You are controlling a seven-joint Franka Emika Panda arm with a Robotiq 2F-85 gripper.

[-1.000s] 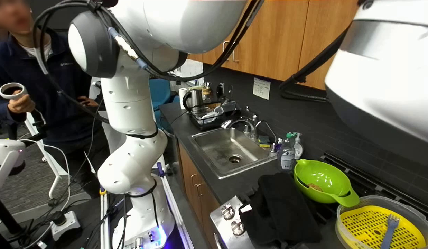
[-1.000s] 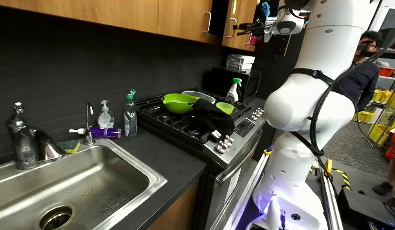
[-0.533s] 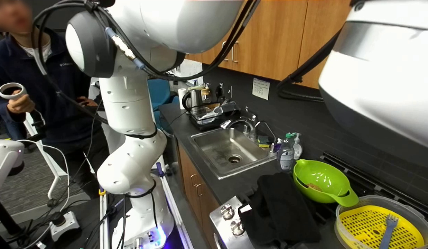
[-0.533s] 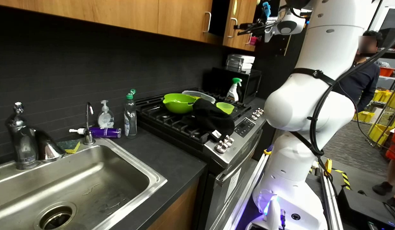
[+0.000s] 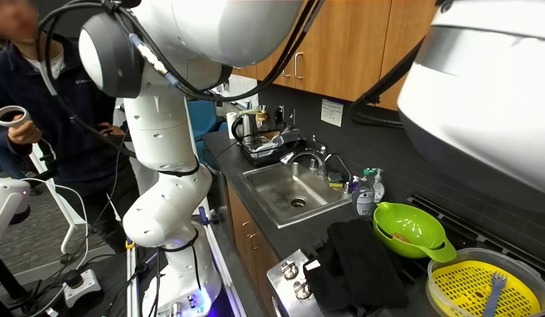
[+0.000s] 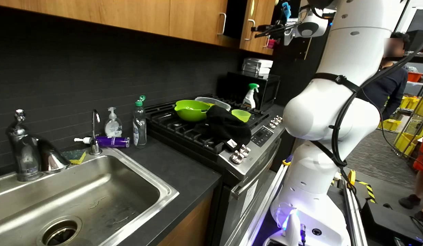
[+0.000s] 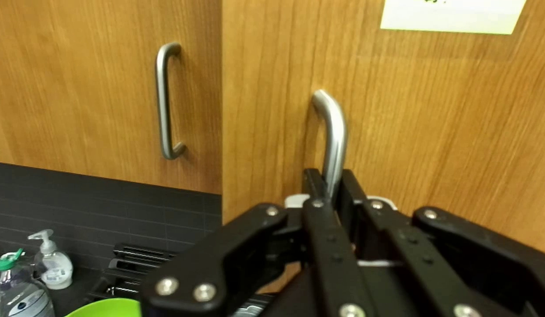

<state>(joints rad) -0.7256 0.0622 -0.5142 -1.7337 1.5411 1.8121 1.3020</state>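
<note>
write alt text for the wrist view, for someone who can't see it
A black claw grips the metal handle of a wood-grain cabinet door. A second handle is further left; bottles and part of a green bowl show at lower left.

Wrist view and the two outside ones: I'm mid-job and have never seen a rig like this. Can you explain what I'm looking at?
The machine is one white robot arm with a black claw at its end. Two pictures come from outside it, at different places; the third comes from its wrist, looking along the claw. In that wrist view, the claw is closed on a metal handle of a wooden cupboard door. The stove below carries a green bowl and a black cloth, seen in both exterior views. A blue fork lies on a yellow strainer inside a clear tub. Next to the stove, a steel sink is set in the counter.
</note>
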